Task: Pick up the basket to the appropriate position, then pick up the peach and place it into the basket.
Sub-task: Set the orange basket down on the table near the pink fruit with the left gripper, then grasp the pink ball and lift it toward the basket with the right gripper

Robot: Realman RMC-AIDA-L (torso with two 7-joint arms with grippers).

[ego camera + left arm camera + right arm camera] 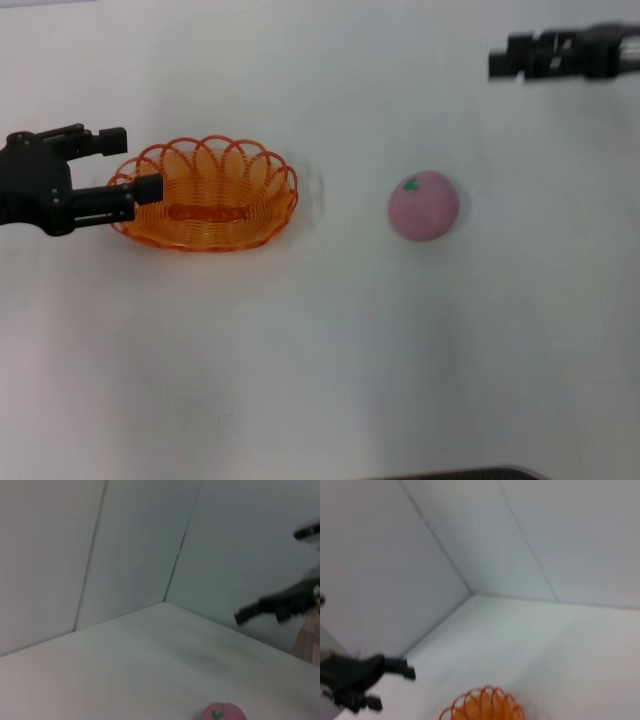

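The basket (205, 195) is observed on the white worktop (320, 350), left of centre, with the peach (424, 205) well apart to its right. The left gripper (128, 163) is spread apart at the basket's left rim, 1 finger (135, 192) above the wire loops and nothing clamped. The peach pickup is judged in hand; reaching the peach with the right gripper is called for next. The right gripper (500, 62) is moving at the far right; whether it is clenched cannot be told.

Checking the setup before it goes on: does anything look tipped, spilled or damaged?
Nothing stands out. The basket sits upright, the left gripper open above its rim. The peach lies intact beside it; the right gripper is off behind.
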